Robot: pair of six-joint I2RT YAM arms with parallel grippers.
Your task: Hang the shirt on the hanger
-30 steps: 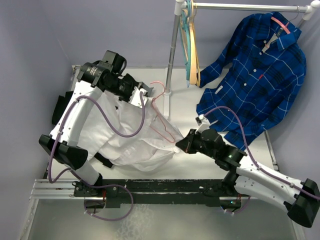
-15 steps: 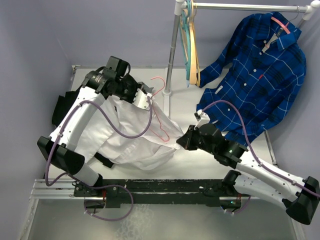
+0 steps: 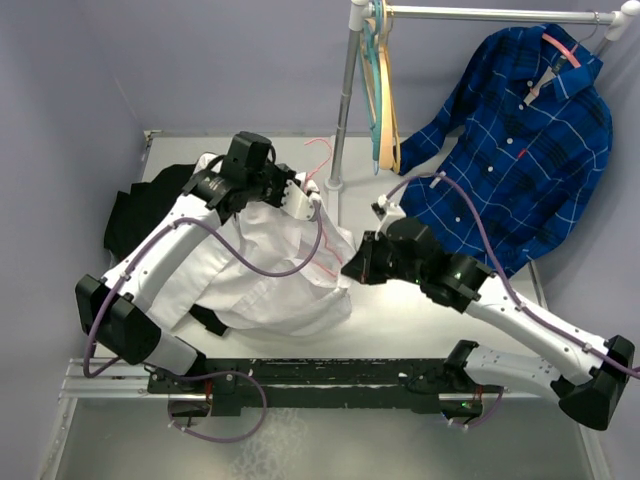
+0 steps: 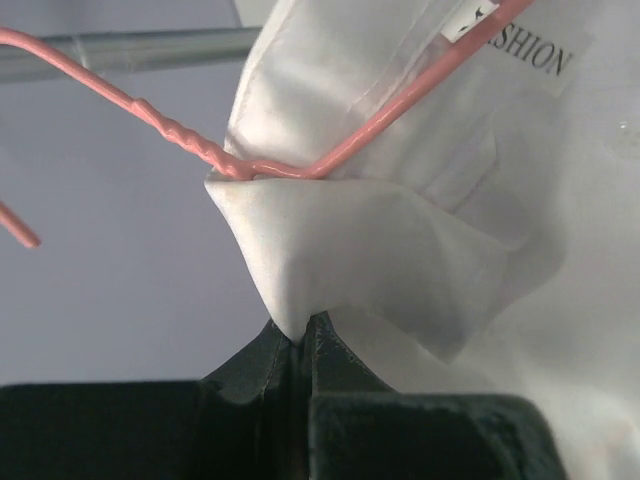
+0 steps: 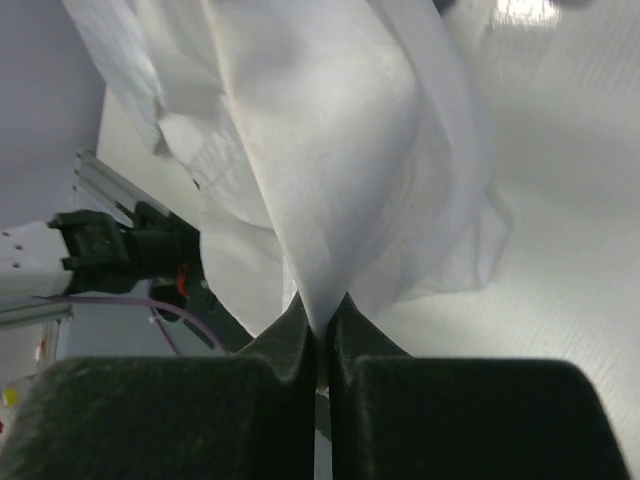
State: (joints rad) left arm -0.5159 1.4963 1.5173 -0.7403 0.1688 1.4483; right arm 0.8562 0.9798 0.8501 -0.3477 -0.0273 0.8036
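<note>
The white shirt (image 3: 262, 272) lies bunched on the table between the two arms. The pink hanger (image 3: 322, 155) is threaded into it, with its hook sticking out near the rack pole. My left gripper (image 3: 311, 196) is shut on a fold of the shirt at the collar; in the left wrist view (image 4: 299, 336) the hanger wire (image 4: 180, 136) enters the shirt (image 4: 400, 250) just above the jaws. My right gripper (image 3: 349, 270) is shut on the shirt's right edge; in the right wrist view (image 5: 322, 322) the fabric (image 5: 330, 150) hangs taut from the jaws.
A blue plaid shirt (image 3: 520, 140) hangs from the rail at the back right. The rack pole (image 3: 345, 100) stands just behind the left gripper, with teal and wooden hangers (image 3: 380, 90) beside it. A black garment (image 3: 140, 205) lies at the table's left.
My left gripper has moved back toward the pole, pulling the collar and hanger with it. My right gripper has moved left and farther back with the shirt's edge. More of the black garment shows.
</note>
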